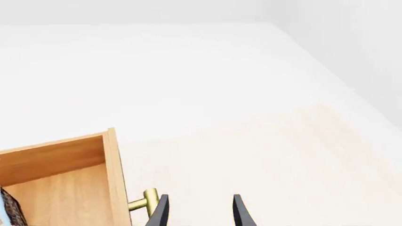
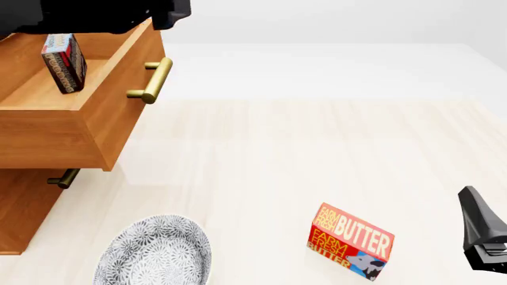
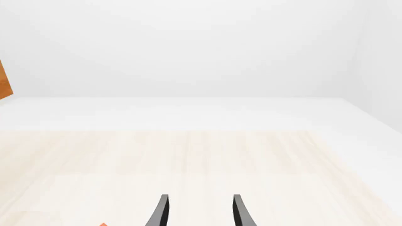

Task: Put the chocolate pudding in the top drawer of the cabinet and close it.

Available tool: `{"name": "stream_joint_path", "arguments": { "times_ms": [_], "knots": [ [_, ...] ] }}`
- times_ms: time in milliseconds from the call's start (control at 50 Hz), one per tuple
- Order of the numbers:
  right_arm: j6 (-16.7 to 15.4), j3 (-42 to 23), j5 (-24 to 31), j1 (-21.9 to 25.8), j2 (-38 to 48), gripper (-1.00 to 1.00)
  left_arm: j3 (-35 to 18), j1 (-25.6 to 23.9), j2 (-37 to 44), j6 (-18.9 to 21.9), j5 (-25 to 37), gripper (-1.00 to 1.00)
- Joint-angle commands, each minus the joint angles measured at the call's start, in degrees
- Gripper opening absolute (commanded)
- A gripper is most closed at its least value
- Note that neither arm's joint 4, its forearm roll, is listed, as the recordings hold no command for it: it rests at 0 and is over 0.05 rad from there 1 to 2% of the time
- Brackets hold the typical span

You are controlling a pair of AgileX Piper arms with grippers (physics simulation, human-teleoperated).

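The cabinet (image 2: pixel 32 208) stands at the left of the front view. Its top drawer (image 2: pixel 95 119) is pulled out, with a brass bar handle (image 2: pixel 154 80). The chocolate pudding (image 2: pixel 63 62) stands on edge inside the drawer; an edge of it also shows in the left wrist view (image 1: pixel 9 209). My left arm (image 2: pixel 95 15) is above the drawer. My left gripper (image 1: pixel 199 213) is open and empty, just beside the drawer's handle (image 1: pixel 146 201). My right gripper (image 3: pixel 199 213) is open and empty, low at the front right over the table.
A red-orange BUTTER box (image 2: pixel 348 240) lies on the table at the front, left of my right arm (image 2: pixel 479 237). A grey patterned plate (image 2: pixel 154 252) sits in front of the cabinet. The lower drawer is shut, its handle (image 2: pixel 63 178) under the open drawer.
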Motion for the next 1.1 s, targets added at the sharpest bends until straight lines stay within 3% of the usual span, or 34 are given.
{"name": "stream_joint_path", "arguments": {
  "times_ms": [20, 300, 640, 840, 1100],
  "knots": [
    [0.00, 0.00, 0.00, 0.00, 0.00, 1.00, 2.12, -2.90, 0.58, -3.52, -2.75, 1.00],
    [0.00, 0.00, 0.00, 0.00, 0.00, 1.00, 3.80, -6.97, 1.93, -8.78, -4.55, 1.00],
    [0.00, 0.00, 0.00, 0.00, 0.00, 1.00, 3.04, -8.29, 3.97, -11.21, -4.56, 1.00],
    [0.00, 0.00, 0.00, 0.00, 0.00, 1.00, 6.06, -9.38, 4.94, -15.11, -8.61, 1.00],
    [0.00, 0.00, 0.00, 0.00, 0.00, 1.00, 7.03, -10.39, 6.55, -17.24, -11.04, 1.00]
  ]
}}
